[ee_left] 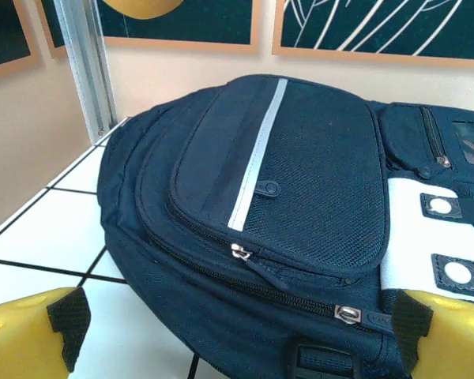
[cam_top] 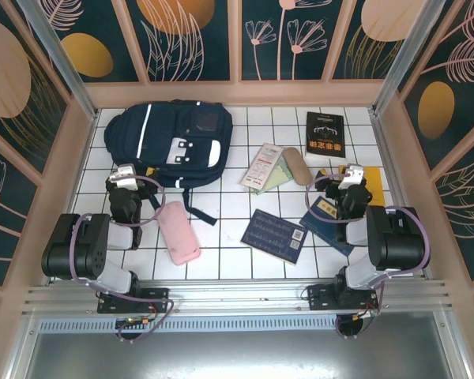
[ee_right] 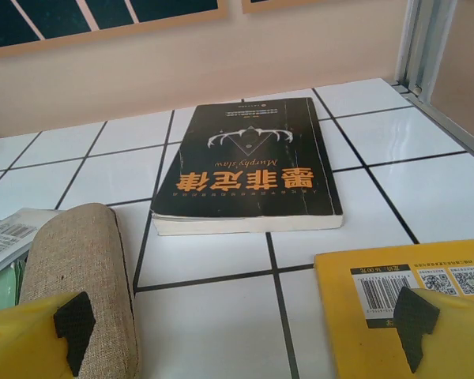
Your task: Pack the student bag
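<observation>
The student bag (cam_top: 170,142), a large navy backpack with a white reflective stripe, lies flat at the back left with its zips closed. In the left wrist view the student bag (ee_left: 300,181) sits close ahead, with two metal zip pulls (ee_left: 240,252) on its near side. My left gripper (cam_top: 125,175) hovers at the bag's near edge, open; in its wrist view the left gripper (ee_left: 241,332) straddles the bag's lower seam with nothing held. My right gripper (cam_top: 349,175) is open over the right side; the right gripper (ee_right: 241,324) has bare tile between its fingers.
A pink pouch (cam_top: 178,231) lies near the left arm. A black book (ee_right: 249,170), a beige case (ee_right: 83,292) and a yellow book (ee_right: 411,300) surround the right gripper. A white booklet (cam_top: 262,167) and a blue book (cam_top: 276,234) lie mid-table. Walls enclose the table.
</observation>
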Tool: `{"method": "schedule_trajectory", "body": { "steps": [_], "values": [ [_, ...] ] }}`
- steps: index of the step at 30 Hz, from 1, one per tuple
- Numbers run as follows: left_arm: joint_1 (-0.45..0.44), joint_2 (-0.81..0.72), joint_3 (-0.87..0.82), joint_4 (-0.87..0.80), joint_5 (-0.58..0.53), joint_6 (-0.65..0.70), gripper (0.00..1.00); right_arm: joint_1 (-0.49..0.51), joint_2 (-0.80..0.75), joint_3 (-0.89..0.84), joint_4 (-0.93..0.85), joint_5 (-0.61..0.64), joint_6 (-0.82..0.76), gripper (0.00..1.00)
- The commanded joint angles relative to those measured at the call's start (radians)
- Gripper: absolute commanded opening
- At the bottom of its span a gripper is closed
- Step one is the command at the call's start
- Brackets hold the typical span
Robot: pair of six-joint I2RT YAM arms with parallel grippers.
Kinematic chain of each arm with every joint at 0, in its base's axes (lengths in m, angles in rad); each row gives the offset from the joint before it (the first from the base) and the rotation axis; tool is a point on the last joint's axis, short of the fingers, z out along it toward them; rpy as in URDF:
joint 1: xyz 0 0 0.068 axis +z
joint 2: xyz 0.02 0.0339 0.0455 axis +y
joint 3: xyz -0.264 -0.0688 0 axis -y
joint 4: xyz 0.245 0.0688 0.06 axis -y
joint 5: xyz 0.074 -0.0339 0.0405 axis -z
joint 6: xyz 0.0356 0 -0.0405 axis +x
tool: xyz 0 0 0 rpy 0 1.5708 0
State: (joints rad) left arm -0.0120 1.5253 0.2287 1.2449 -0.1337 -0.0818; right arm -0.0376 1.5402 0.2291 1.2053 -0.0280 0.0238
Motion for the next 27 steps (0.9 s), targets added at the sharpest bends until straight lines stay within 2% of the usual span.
{"method": "schedule_trajectory", "body": {
  "steps": [1, 27],
  "values": [
    [0.006, -0.007, 0.012, 0.018, 0.016, 0.009, 0.99, 0.002, 0.000, 0.014, 0.025, -0.014, -0.018, 0.99],
    [0.006, -0.007, 0.014, 0.011, 0.017, 0.010, 0.99, -0.002, -0.001, 0.013, 0.025, -0.018, -0.016, 0.99]
  ]
}}
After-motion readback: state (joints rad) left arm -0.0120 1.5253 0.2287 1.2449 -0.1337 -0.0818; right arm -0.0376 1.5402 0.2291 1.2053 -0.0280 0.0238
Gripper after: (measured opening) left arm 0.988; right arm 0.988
